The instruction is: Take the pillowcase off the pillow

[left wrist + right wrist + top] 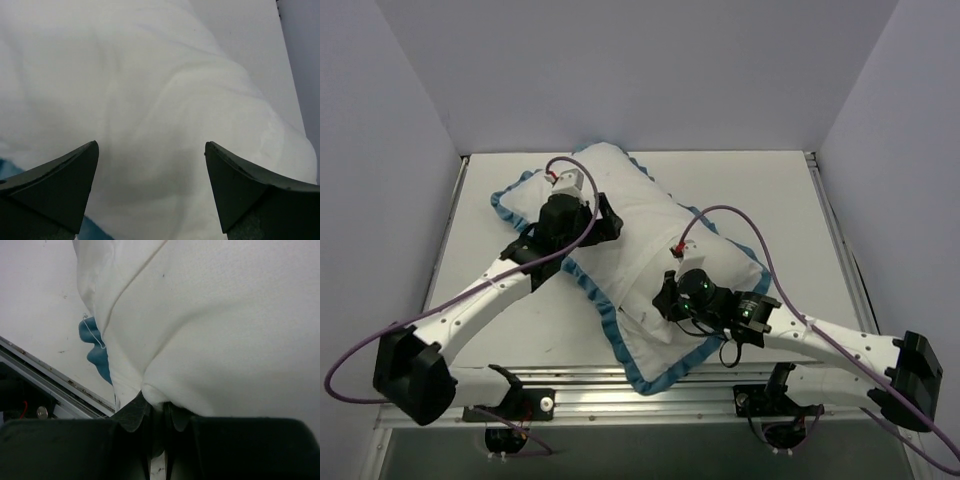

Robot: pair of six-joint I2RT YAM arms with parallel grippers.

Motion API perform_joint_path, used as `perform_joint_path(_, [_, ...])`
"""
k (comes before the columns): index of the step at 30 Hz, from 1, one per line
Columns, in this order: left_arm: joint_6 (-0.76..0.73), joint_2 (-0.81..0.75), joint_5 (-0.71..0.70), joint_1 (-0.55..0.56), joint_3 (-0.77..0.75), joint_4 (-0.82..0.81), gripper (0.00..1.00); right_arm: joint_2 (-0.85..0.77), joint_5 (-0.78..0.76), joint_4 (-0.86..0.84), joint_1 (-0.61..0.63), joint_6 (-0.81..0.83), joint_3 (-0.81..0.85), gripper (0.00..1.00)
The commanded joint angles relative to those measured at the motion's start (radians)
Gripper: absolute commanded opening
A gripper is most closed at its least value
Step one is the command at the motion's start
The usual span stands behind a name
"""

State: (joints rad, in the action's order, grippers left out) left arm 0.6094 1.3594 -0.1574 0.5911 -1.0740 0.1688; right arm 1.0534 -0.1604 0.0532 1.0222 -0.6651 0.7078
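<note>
Step in hand: grip phase, stripping not yet begun. The pillowcase (650, 345) lies diagonally across the tabletop (770, 190), white face up, with the teal ruffle (610, 325) along its left and near edges. The pillow is judged to be inside it. No bare pillow can be told apart from the cover in any view.

Right pincer (668, 297): pressed together on a fold of white fabric near the near end. A seam line (127, 287) is seen just above the pinch. Whether only the cover's layer is caught, or the pillow too, cannot be told.

Left pincer (607, 218): spread, poised over the white bulge toward the far-left end, nothing held. From the left wrist, fabric is seen between the fingers (65, 175), but no contact is confirmed.

Next move, as judged: the left pincer is to be lowered and closed so the bulk is held, then the right pull is to be directed away from it, toward the opening.

In the way:
- The metal rail (580, 378) at the near edge is just beside the ruffle, so a snag is possible.
- The purple cable (730, 215) arches through the air from the right wrist back along the arm.
- If both layers are pinched, everything would be dragged together.
</note>
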Motion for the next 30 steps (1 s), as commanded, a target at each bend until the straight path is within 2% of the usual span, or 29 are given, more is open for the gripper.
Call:
perform_joint_path(1, [0.078, -0.257, -0.057, -0.005, 0.129, 0.006, 0.96, 0.098, -0.033, -0.096, 0.004, 0.024, 0.086, 0.0])
perform_joint_path(7, [0.177, -0.512, 0.027, 0.006, 0.356, 0.156, 0.95, 0.21, -0.037, -0.128, 0.004, 0.058, 0.156, 0.0])
perform_joint_path(14, [0.23, -0.646, 0.099, 0.012, 0.575, 0.12, 0.88, 0.276, -0.03, -0.11, 0.001, 0.099, 0.225, 0.01])
perform_joint_path(20, [0.228, -0.547, 0.128, 0.012, 0.64, -0.003, 0.83, 0.309, -0.011, -0.059, 0.001, 0.137, 0.275, 0.02])
perform_joint_path(26, [0.222, -0.401, 0.179, 0.012, 0.664, -0.207, 0.77, 0.295, -0.01, -0.016, 0.003, 0.14, 0.272, 0.02])
perform_joint_path(27, [0.219, -0.387, 0.174, 0.012, 0.663, -0.238, 0.75, 0.292, -0.01, -0.01, 0.003, 0.137, 0.269, 0.02])
perform_joint_path(30, [0.213, -0.326, 0.174, 0.015, 0.655, -0.296, 0.59, 0.287, 0.002, -0.007, 0.007, 0.13, 0.262, 0.0])
